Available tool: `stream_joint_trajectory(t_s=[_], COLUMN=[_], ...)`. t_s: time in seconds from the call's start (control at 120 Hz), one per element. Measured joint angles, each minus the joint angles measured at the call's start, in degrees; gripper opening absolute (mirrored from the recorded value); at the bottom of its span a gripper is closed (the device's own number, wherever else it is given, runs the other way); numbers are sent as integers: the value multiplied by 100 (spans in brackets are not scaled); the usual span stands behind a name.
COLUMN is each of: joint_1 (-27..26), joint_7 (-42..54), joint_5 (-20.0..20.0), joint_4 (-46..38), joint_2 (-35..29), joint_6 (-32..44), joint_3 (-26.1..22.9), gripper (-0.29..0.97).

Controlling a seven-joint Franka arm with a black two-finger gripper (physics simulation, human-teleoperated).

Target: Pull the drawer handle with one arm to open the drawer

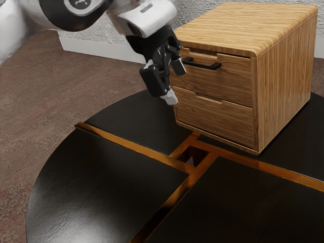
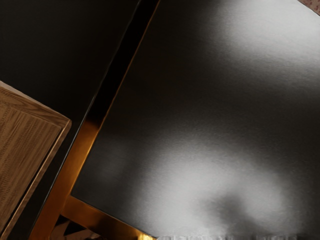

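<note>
Just beside the tool, drawer handle

Plenty of room across the bare table from its near edge up to the cabinet, which blocks the far edge, its front and jutting handle right by the gripper.

Our arm is big, round and white. It has a shiny black joint shaped like a ring, with a pale mark on it. Our wrist is a white block with a small grey patch on top. Below it, our gripper is black and bumpy. Our fingers are chunky and black, and one ends in a pale grey tip.
</note>
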Motion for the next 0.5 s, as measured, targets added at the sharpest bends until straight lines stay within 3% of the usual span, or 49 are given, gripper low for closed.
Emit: stream_joint_trajectory(t_s=[0.133,0.5], joint_1=[558,605], joint_7=[768,2260], joint_5=[219,296], joint_4=[369,577], joint_2=[522,944], joint_6=[244,665], joint_3=[-28,-294], gripper=[68,68])
